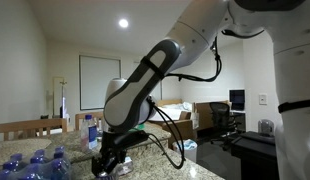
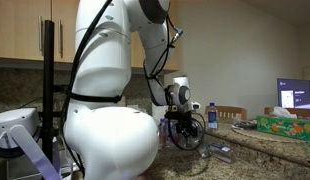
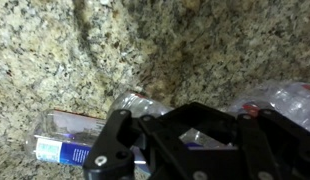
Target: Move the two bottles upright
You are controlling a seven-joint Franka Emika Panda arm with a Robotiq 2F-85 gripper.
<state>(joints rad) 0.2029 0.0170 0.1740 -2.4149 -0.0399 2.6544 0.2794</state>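
Note:
A small clear bottle (image 3: pixel 80 140) with a blue label band lies on its side on the granite counter (image 3: pixel 145 40); its far end runs under my gripper (image 3: pixel 195 108). Part of a pack of clear bottles shows at the right edge of the wrist view. The black fingers lean together over the first bottle, and clear plastic and some blue show between them. They are shut and do not grip it. In both exterior views the gripper (image 1: pixel 113 162) (image 2: pixel 185 140) is down near the counter surface. A lying bottle (image 2: pixel 220 152) shows beside it.
A pack of like bottles with blue caps (image 1: pixel 35 165) sits near the counter's front corner. One bottle stands upright behind the gripper (image 1: pixel 92 130) (image 2: pixel 211 115). A green tissue box (image 2: pixel 285 123) and a monitor (image 2: pixel 295 95) are further along. Wooden chairs (image 1: pixel 35 127) stand behind the counter.

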